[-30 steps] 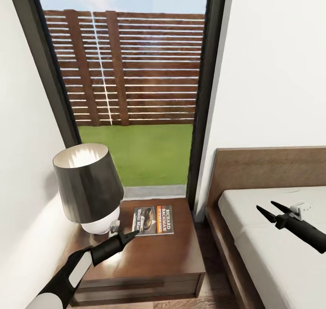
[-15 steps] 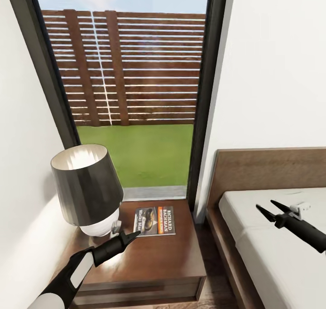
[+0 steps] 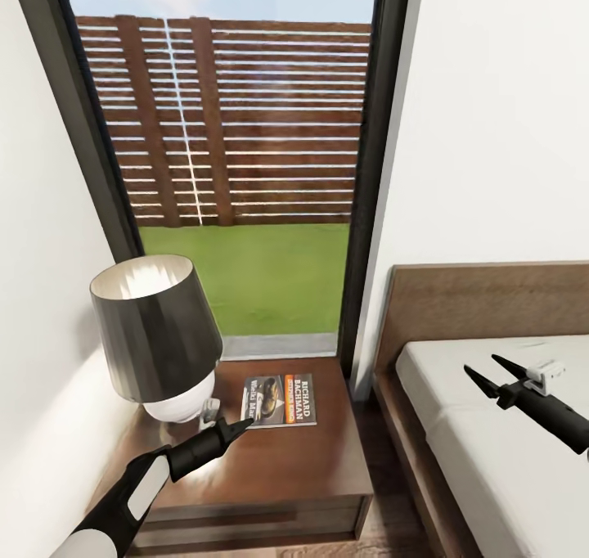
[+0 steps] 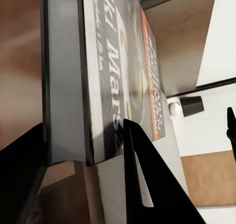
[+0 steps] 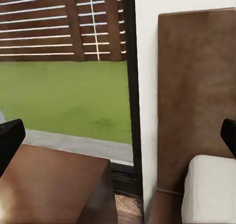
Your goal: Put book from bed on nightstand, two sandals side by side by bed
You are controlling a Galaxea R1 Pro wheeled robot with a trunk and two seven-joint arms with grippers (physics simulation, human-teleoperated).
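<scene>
Left gripper (image 3: 242,423) holds the book (image 3: 279,399) over my nightstand (image 3: 270,468), between its fingers; right gripper (image 3: 483,372) hovers spread over the bed (image 3: 491,460).

A bedroom — bed (image 3: 491,427), nightstand (image 3: 270,468), lamp (image 3: 155,337) by a window (image 3: 245,157).

The head camera looks down from above at the nightstand (image 3: 270,460) by the window. The left wrist camera is very close over its top; the right wrist camera faces it from the bed (image 5: 209,189) side.
</scene>
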